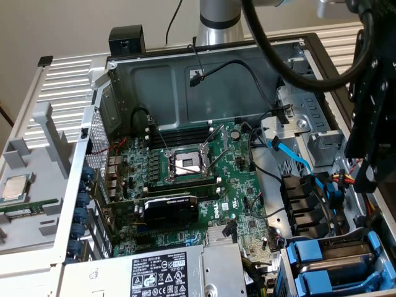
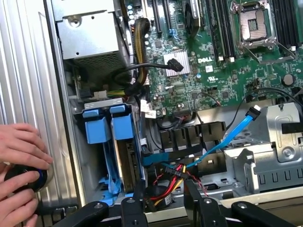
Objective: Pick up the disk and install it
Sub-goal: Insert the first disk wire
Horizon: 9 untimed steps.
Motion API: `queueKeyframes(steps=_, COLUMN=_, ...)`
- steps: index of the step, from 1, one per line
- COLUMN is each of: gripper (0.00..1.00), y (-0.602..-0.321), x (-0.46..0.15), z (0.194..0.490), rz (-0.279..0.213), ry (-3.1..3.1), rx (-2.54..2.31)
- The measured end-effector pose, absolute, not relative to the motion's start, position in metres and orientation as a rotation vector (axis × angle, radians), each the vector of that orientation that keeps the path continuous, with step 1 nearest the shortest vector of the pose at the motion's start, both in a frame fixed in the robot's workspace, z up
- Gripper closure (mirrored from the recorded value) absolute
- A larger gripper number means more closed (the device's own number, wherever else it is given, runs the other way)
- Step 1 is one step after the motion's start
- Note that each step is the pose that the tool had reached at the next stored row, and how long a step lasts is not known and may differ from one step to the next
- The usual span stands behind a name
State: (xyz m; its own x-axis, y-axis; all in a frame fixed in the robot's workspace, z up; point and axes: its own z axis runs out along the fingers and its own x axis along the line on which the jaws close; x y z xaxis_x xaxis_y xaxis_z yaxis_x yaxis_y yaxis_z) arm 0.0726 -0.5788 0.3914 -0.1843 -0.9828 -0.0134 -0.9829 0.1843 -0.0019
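Note:
Two blue plastic carriers [image 2: 110, 127] stand side by side in the drive bay at the case's corner, also seen at the exterior view's lower right [image 1: 322, 260]. Only their blue fronts and a thin edge show, so I cannot make out the disk's metal face or its label. My gripper [image 2: 166, 210] hangs over the case beside that bay, above a bundle of red, yellow and black wires [image 2: 173, 172]. Its dark fingers [image 2: 136, 208] stand apart with nothing between them. The black arm [image 1: 371, 111] reaches in from the exterior view's right.
The green motherboard [image 1: 185, 185] has an open processor socket [image 1: 187, 164] and a black graphics card [image 1: 170, 210]. A blue data cable [image 2: 232, 132] crosses the grey cage. A person's hands [image 2: 21, 146] rest on a black round knob [image 2: 19, 177] outside the case. A square chip [image 1: 15, 185] lies on the grey tray.

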Motion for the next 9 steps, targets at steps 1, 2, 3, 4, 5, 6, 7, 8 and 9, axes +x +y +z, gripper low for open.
queueKeyframes(steps=1, gripper=0.53, y=-0.5784, x=0.0726, z=0.3914, rz=0.010, ry=2.413, rx=-1.993)
queueKeyframes(steps=2, gripper=0.53, y=-0.5782, x=0.0726, z=0.3911, rz=0.010, ry=2.416, rx=-1.989)
queueKeyframes(steps=3, gripper=0.47, y=-0.5781, x=0.0726, z=0.3905, rz=0.010, ry=2.419, rx=-1.985)
queueKeyframes(steps=4, gripper=0.47, y=-0.5779, x=0.0726, z=0.3896, rz=0.009, ry=2.422, rx=-1.980)
queueKeyframes(steps=5, gripper=0.47, y=-0.5778, x=0.0726, z=0.3884, rz=0.009, ry=2.425, rx=-1.975)
queueKeyframes(steps=6, gripper=0.47, y=-0.5777, x=0.0726, z=0.3875, rz=0.007, ry=2.427, rx=-1.971)
queueKeyframes(steps=7, gripper=0.47, y=-0.5777, x=0.0726, z=0.3867, rz=0.007, ry=2.430, rx=-1.966)
queueKeyframes(steps=8, gripper=0.47, y=-0.5777, x=0.0727, z=0.3858, rz=0.008, ry=2.433, rx=-1.959)
queueKeyframes(steps=9, gripper=0.47, y=-0.5776, x=0.0727, z=0.3850, rz=0.009, ry=2.436, rx=-1.954)
